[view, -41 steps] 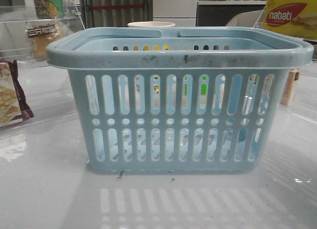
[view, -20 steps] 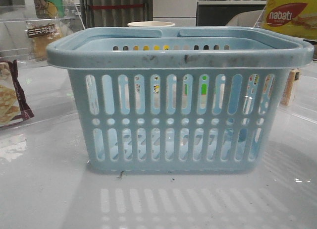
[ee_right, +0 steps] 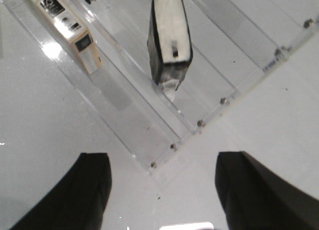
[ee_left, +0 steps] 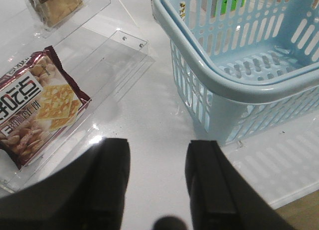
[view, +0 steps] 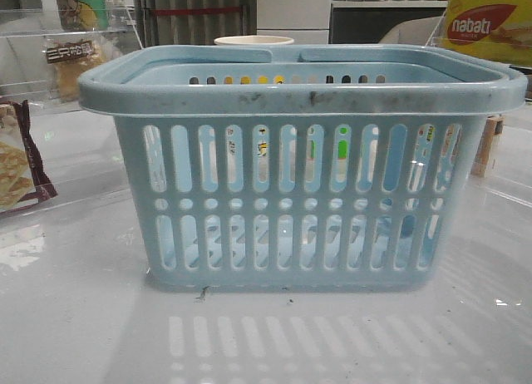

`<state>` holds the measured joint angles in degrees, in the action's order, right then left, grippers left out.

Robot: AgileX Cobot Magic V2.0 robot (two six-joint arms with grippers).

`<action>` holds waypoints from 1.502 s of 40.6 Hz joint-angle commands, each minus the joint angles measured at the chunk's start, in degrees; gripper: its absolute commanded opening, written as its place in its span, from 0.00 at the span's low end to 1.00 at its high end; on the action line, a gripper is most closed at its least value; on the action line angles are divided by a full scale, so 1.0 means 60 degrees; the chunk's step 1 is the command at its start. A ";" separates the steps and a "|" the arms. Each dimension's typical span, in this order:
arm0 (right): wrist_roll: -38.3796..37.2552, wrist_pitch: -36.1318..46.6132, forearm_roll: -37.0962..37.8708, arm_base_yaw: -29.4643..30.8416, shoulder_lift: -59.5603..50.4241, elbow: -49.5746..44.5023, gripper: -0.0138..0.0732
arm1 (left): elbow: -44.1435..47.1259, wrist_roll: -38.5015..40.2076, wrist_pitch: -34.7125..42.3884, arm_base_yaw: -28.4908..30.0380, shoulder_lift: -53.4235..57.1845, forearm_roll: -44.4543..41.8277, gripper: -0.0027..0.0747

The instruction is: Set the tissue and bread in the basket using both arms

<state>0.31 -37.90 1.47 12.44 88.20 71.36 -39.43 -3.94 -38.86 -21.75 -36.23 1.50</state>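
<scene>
The light-blue basket stands in the middle of the table with nothing in it, and neither arm holds anything: the left gripper hangs spread over bare table between the basket and a cracker bag, and the right gripper is spread wide. The bread sits in its clear bag on the far-left shelf; it looks soft and light with a slippery wrapper, so a gentle pinch across its middle seems best. The tissue stands on edge in a clear tray beyond the right fingers, light and squashy, best taken across its flat faces.
</scene>
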 commanded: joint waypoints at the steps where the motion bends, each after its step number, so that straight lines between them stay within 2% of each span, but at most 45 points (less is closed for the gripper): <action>1: 0.0110 0.0650 0.0244 0.0059 0.0403 0.0941 0.79 | -0.0258 0.0030 0.0653 -0.0072 -0.0065 0.0077 0.42; 12: 0.0110 0.1055 0.0252 0.0059 0.2076 0.2183 0.79 | -0.0258 0.0030 0.0653 -0.0072 -0.0065 0.0077 0.33; 16: 0.0110 0.1138 0.0252 0.0059 0.2445 0.2418 0.69 | -0.0258 0.0030 0.0653 -0.0072 -0.0065 0.0077 0.29; 21: 0.0110 0.1125 0.0252 0.0059 0.2590 0.2473 0.48 | -0.0258 0.0030 0.0653 -0.0072 -0.0065 0.0077 0.25; 24: 0.0110 0.1088 0.0252 0.0031 0.2469 0.2473 0.40 | -0.0258 0.0030 0.0653 -0.0072 -0.0065 0.0077 0.23; 27: 0.0110 0.1016 0.0252 -0.0053 0.2171 0.2473 0.36 | -0.0258 0.0030 0.0653 -0.0072 -0.0065 0.0077 0.20; 35: 0.0110 0.0502 0.0235 -0.0405 0.0959 0.2458 0.35 | -0.0258 0.0030 0.0653 -0.0072 -0.0065 0.0077 0.15; 43: 0.0110 0.0434 0.0067 -0.1532 -0.0805 0.1714 0.35 | -0.0258 0.0030 0.0653 -0.0072 -0.0065 0.0077 0.15; 51: 0.0110 0.1206 -0.0245 -0.3406 -0.2324 0.0427 0.35 | -0.0258 0.0030 0.0653 -0.0072 -0.0065 0.0077 0.15; 61: 0.0110 0.1751 -0.0974 -0.5610 -0.2333 -0.0465 0.36 | -0.0258 0.0030 0.0653 -0.0072 -0.0065 0.0077 0.15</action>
<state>0.52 -32.99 -3.06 -17.94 75.10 68.26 -39.43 -4.05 -38.86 -21.75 -36.23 1.50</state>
